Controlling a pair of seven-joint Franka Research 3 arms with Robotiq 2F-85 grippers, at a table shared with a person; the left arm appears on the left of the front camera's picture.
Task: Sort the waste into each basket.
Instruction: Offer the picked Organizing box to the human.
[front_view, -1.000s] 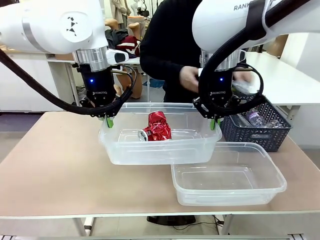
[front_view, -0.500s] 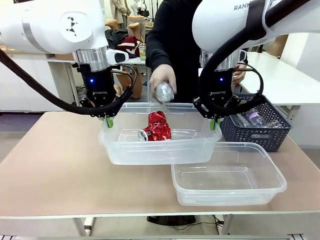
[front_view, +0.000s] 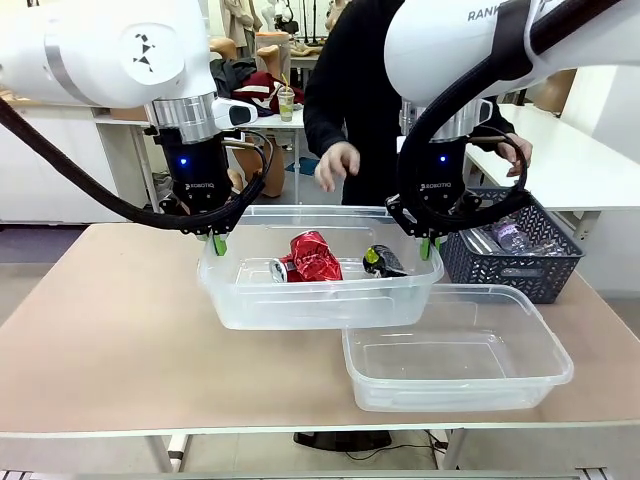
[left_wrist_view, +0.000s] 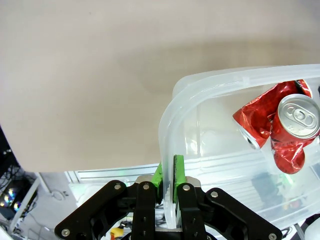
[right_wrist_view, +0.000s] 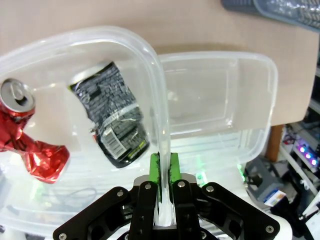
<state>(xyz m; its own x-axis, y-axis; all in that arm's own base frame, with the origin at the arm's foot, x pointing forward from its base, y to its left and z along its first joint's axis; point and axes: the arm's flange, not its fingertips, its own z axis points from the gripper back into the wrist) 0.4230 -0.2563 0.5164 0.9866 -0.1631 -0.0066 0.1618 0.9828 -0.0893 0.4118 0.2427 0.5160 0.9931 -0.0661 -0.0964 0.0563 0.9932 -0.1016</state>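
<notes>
1. Beige table (front_view: 110, 330) runs across the front, bare on its left side.
2. The left gripper (front_view: 217, 243) has its green pads pressed together on the left rim of the held tub (front_view: 260, 305), which looks raised off the table.
3. Crushed red cans (front_view: 312, 257) lie in the middle of that tub, with a black can (front_view: 382, 262) just to their right. The person's hand (front_view: 337, 162) hovers open above them.
4. The right gripper (front_view: 430, 245) pinches the tub's right rim in the same way.
5. An empty tub (front_view: 450, 395) sits on the table at the front right, partly under the held one.
6. A dark basket (front_view: 510, 270) behind it holds clear bottles (front_view: 510, 236).
7. Handling, as I judge it:
   - The tub is light, but its thin wall will flex, so gripping the thick rim at both ends suits it.
   - The cans are light and can roll if it tilts.
</notes>
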